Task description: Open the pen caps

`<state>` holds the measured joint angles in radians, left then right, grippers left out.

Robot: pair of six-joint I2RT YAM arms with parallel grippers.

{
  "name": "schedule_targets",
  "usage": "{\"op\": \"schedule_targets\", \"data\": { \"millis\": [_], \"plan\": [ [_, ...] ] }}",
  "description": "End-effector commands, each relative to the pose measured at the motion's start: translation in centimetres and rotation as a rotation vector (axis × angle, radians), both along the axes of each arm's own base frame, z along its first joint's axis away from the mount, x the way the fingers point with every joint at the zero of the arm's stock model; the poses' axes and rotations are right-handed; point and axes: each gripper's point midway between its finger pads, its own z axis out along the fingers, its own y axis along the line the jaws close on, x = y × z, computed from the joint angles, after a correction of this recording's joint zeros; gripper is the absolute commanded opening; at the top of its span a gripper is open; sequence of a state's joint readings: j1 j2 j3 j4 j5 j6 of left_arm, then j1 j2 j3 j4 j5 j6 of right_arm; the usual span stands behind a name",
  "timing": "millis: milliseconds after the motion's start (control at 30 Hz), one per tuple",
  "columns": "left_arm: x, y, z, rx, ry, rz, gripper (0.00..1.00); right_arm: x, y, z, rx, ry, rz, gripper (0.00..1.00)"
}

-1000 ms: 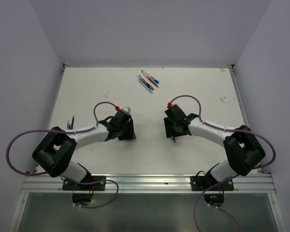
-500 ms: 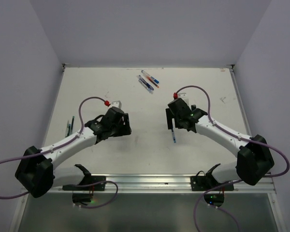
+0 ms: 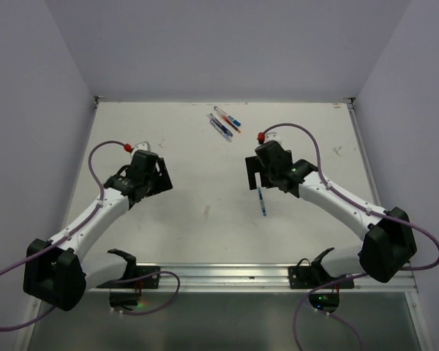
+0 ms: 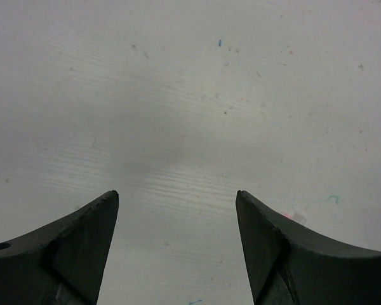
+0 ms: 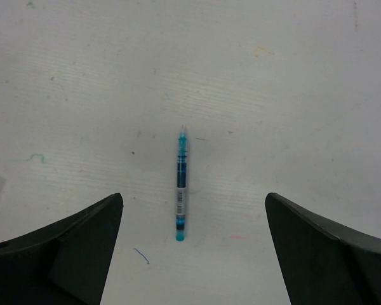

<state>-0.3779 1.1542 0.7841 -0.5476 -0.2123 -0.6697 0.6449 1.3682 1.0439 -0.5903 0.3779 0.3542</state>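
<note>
One pen (image 5: 181, 190) lies flat on the tabletop (image 3: 194, 238), right of centre. It has a clear barrel with blue inside, a teal end toward the wrist camera and a narrow tip pointing away. It is too small to tell whether a cap sits on it. In the right wrist view it shows in the gap between the fingers of the right pincer (image 5: 193, 198), which are spread wide and touch nothing. Four more pens (image 3: 224, 122) lie close together near the far edge, well apart from both arms. The left pincer (image 4: 176, 194) hovers over the left side of the tabletop, which is speckled with small ink marks. Its fingers are also apart and hold nothing.
</note>
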Motion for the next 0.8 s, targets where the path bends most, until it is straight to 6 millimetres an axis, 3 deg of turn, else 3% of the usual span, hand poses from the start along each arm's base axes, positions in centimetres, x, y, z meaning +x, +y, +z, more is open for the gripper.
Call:
{"op": "schedule_targets", "data": {
  "millis": [0, 133, 300, 367, 400, 433, 467, 533, 600, 733, 767],
  "plan": [
    [0.6, 2.6, 1.0, 0.093, -0.063, -0.011, 0.78, -0.6, 3.2, 0.2, 0.148, 0.017, 0.117, 0.99],
    [2.3, 4.1, 2.3, 0.196, -0.125, -0.056, 0.8, -1.9, 4.9, -0.7, 0.206, 0.058, 0.181, 0.99],
    [4.9, 8.8, 3.5, 0.291, -0.153, 0.028, 0.77, -4.6, 7.3, -1.6, 0.254, 0.103, 0.293, 0.99],
    [5.8, 10.3, 3.1, 0.303, -0.135, 0.042, 0.74, -5.5, 8.4, -1.4, 0.29, 0.11, 0.333, 0.99],
    [6.2, 12.0, 3.7, 0.302, -0.13, 0.082, 0.75, -6.3, 8.9, -1.2, 0.312, 0.119, 0.364, 0.99],
    [6.6, 12.5, 3.8, 0.28, -0.122, 0.075, 0.94, -6.6, 9.3, -1.0, 0.324, 0.112, 0.382, 0.99],
    [6.9, 12.6, 3.6, 0.253, -0.104, 0.001, 1.0, -7.0, 9.5, -0.9, 0.33, 0.107, 0.396, 0.99],
    [8.2, 14.3, 5.4, 0.267, -0.209, -0.021, 1.0, -7.7, 9.7, -0.7, 0.349, 0.09, 0.421, 0.99],
    [8.5, 15.8, 5.6, 0.299, -0.227, 0.028, 1.0, -8.2, 9.8, -0.7, 0.364, 0.096, 0.435, 0.99],
    [10.1, 17.5, 4.2, 0.326, -0.194, 0.007, 1.0, -8.8, 10.0, -0.4, 0.373, 0.093, 0.455, 0.99],
    [10.1, 18.0, 2.4, 0.337, -0.13, -0.002, 1.0, -8.9, 9.9, -0.2, 0.373, 0.087, 0.454, 0.99]
  ]
}}
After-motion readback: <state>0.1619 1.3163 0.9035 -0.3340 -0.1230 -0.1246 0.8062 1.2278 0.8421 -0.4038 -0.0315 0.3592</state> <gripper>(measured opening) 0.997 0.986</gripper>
